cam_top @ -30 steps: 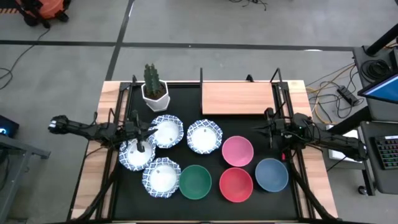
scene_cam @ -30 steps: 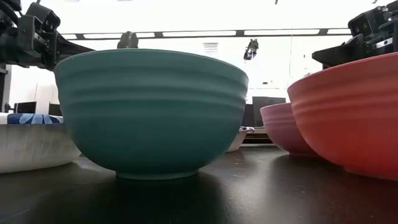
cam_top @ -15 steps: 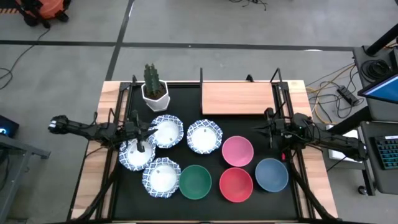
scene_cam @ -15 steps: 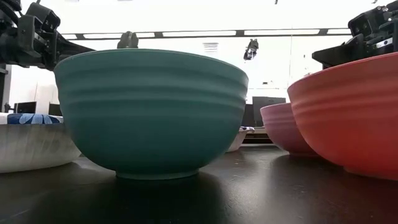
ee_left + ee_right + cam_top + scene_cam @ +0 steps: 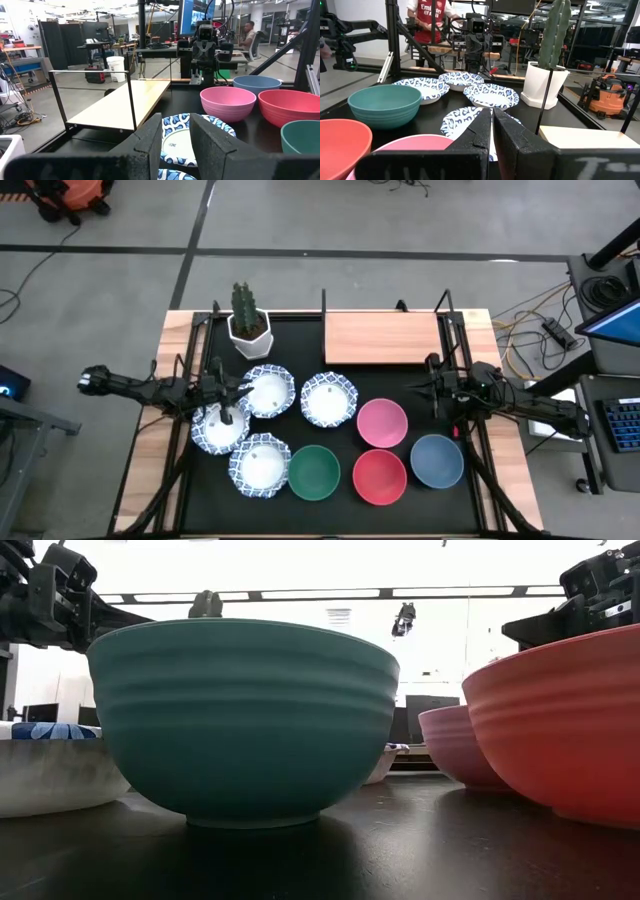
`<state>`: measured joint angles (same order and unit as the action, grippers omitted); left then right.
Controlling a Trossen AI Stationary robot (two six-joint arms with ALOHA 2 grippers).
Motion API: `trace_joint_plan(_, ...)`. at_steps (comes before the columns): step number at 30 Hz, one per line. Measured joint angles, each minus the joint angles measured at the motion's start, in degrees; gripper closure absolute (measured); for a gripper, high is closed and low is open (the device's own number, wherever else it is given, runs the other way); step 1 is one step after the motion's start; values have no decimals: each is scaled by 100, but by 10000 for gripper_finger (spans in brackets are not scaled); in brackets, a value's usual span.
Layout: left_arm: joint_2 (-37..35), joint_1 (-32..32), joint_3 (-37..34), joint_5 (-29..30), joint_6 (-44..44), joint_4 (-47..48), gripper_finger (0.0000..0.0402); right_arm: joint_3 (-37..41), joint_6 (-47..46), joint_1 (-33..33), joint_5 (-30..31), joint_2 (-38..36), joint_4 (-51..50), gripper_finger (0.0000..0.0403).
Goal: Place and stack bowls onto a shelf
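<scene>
Under the left gripper (image 5: 232, 417) sits a patterned bowl (image 5: 219, 429); its fingers (image 5: 212, 145) stand slightly apart, and I can't tell if they pinch the rim. Three more patterned bowls (image 5: 328, 399) lie just beside it. Beyond them sit green (image 5: 314, 472), red (image 5: 380, 476), pink (image 5: 381, 423) and blue (image 5: 436, 461) bowls. Near the shelf (image 5: 385, 338) hangs the right gripper (image 5: 432, 388), pressed together and empty.

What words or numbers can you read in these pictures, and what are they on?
"Emirates", roughly, in white on a person's red shirt beyond the table.
Pale letters on the right claw, near its base: too blurred.
Small mark inside the white blue-rimmed bowl: too small to read.
</scene>
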<state>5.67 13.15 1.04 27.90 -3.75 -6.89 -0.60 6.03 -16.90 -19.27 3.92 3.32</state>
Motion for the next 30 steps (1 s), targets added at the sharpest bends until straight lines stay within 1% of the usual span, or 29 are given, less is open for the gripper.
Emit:
trace_joint_plan(4, 2, -2, 2, 5, -44, -255, 320, 0, -69, 1, 0, -2, 1, 394)
trace_joint_plan(6, 2, -2, 2, 2, 60, -559, 320, 0, -559, 2, -7, -1, -1, 394)
trace_joint_plan(9, 2, -2, 2, 0, 850, -1088, 320, 0, -1512, 2, -16, -1, 39, 394)
trace_joint_plan(11, 0, -2, 2, 0, 1453, -1466, 320, 0, -1882, 2, -15, 0, 152, 394)
trace_joint_plan(13, 0, -2, 6, 0, 1758, -1813, 320, 0, -1972, 2, 42, 7, 374, 394)
trace_joint_plan(16, 0, -2, 9, -1, 1975, -2251, 320, 0, -2241, 2, 108, 1, 759, 394)
trace_joint_plan(19, 0, -2, 9, 0, 1973, -2465, 320, 0, -3044, 2, 127, 0, 1178, 394)
trace_joint_plan(21, 0, -2, 9, -2, 2008, -2494, 320, 0, -3366, 2, 127, -2, 1392, 394)
trace_joint_plan(25, 45, -2, 9, -2, 2269, -2462, 320, 0, -3407, 2, 135, -2, 1551, 394)
trace_joint_plan(28, 147, -2, 9, -2, 2459, -2442, 320, 0, -3262, 1, 315, -2, 1638, 394)
trace_joint_plan(30, 275, 9, 9, -8, 2771, -2429, 320, 0, -3295, 2, 332, -2, 1628, 394)
